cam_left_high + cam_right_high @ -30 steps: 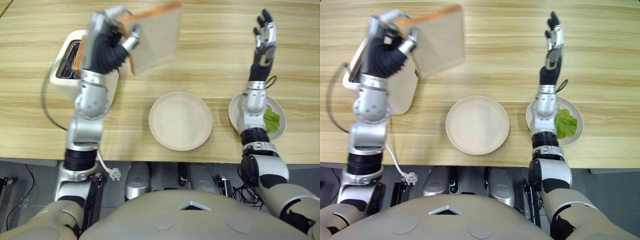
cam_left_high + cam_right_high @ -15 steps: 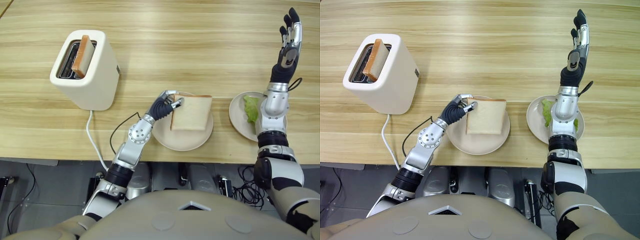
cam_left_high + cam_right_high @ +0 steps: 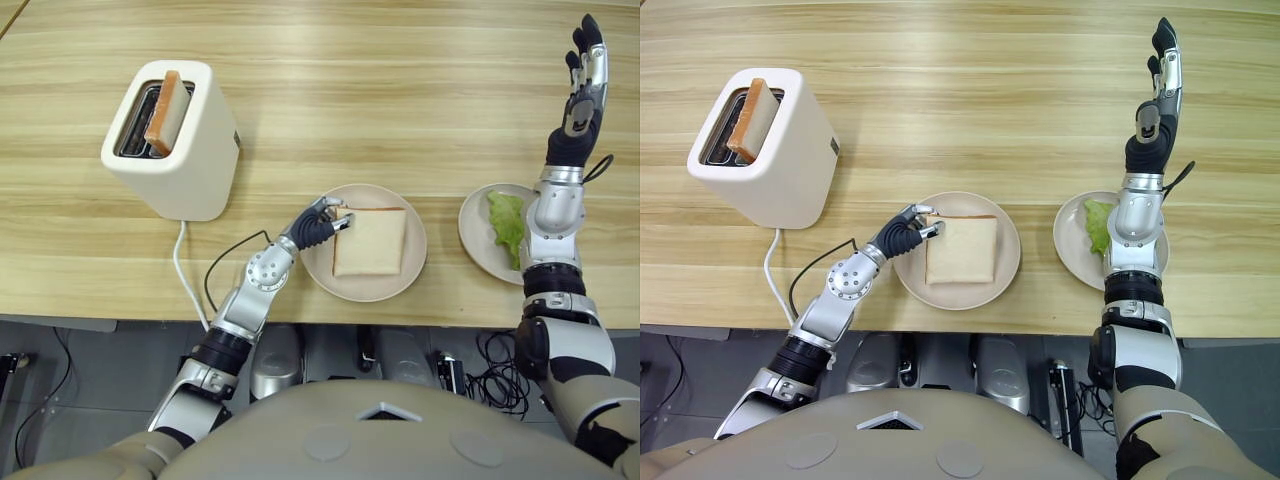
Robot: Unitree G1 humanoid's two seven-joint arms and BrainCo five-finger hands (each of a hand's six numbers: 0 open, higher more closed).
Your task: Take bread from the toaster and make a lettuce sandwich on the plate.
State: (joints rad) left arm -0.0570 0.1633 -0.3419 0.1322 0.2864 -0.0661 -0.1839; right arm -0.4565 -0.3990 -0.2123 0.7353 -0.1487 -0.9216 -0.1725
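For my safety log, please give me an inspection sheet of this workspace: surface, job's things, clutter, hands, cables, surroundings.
Surface: wooden table, flat.
Job's things: toaster with second slice in its slot; bread slice flat on plate; lettuce on side plate.
Clutter: nothing seen.
Hands: left hand at bread slice's corner, grip unclear; right hand raised, open.
Cables: white cord runs off near edge; black cable beside left arm.
Surroundings: floor gear below table edge.

I count one toaster (image 3: 195, 150), two bread slices (a slice (image 3: 166, 98) in the slot, a slice (image 3: 370, 242) lying flat), two plates, middle plate (image 3: 413, 264) and right plate (image 3: 474, 236), one lettuce (image 3: 506, 220), and my two hands, left hand (image 3: 316, 224) and right hand (image 3: 581, 80).
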